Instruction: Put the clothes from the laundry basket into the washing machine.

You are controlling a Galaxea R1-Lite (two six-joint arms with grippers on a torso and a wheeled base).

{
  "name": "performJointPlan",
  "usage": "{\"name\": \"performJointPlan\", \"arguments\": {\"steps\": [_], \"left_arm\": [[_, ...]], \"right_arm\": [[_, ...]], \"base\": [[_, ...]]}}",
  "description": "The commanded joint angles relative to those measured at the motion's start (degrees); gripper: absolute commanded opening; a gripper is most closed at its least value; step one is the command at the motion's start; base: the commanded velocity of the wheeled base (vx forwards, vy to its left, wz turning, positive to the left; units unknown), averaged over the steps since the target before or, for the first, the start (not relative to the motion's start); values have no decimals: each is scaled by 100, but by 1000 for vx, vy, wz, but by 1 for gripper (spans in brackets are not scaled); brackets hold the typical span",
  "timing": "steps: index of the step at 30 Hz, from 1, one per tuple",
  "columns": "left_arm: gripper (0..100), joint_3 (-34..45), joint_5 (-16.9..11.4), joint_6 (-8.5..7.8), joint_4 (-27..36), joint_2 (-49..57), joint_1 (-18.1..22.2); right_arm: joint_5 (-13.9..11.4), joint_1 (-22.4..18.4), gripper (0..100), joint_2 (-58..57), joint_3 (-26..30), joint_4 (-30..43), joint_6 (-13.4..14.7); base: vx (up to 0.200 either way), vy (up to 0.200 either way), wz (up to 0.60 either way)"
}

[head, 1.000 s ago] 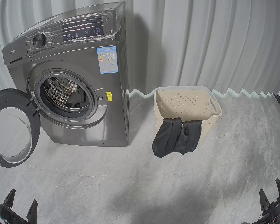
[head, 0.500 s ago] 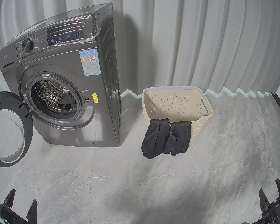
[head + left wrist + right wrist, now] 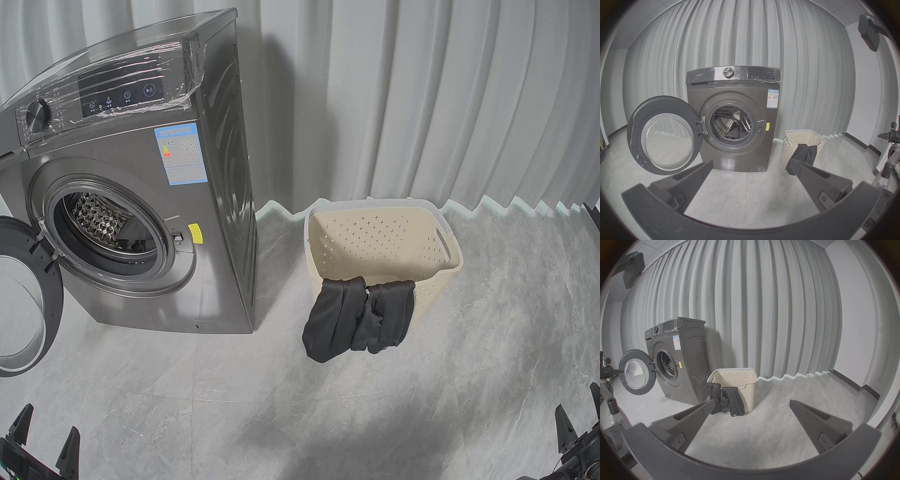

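A cream laundry basket [image 3: 447, 247] [image 3: 800, 137] [image 3: 740, 377] stands on the floor right of the grey washing machine [image 3: 206, 206] [image 3: 740, 81] [image 3: 690, 343]. A black garment [image 3: 356, 315] [image 3: 802, 154] [image 3: 726, 401] hangs over the basket's near rim, down its outside. The machine's round door [image 3: 25, 300] [image 3: 664, 136] [image 3: 635, 372] is swung wide, and dark clothing [image 3: 134, 232] [image 3: 732, 132] lies in the drum. My left gripper [image 3: 44, 434] [image 3: 750, 173] is open and empty, low at the near left. My right gripper [image 3: 578, 415] [image 3: 751, 412] is open and empty at the near right, far from the basket.
Grey tiled floor [image 3: 281, 400] stretches bare between me and the machine and basket. White pleated curtains [image 3: 406, 94] close off the back. The open door juts out to the left of the machine.
The head view has shifted: the machine and basket now sit further left and slightly lower in the picture. Both grippers keep their places at the bottom corners. The garment hangs as before.
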State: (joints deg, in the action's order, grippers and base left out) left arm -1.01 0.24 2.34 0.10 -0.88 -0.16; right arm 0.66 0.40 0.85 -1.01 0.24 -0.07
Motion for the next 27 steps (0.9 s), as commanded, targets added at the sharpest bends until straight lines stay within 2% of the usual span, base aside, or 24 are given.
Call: {"name": "performJointPlan", "arguments": {"steps": [1, 19, 27], "left_arm": [[100, 92, 2, 3, -1, 88, -2], [100, 92, 2, 3, -1, 88, -2], [100, 92, 2, 3, -1, 88, -2]], "right_arm": [[4, 4, 100, -85, 92, 2, -1], [-4, 4, 100, -85, 92, 2, -1], [4, 4, 100, -85, 92, 2, -1]], "base": [[0, -200, 0], [0, -200, 0], [0, 0, 0]]}}
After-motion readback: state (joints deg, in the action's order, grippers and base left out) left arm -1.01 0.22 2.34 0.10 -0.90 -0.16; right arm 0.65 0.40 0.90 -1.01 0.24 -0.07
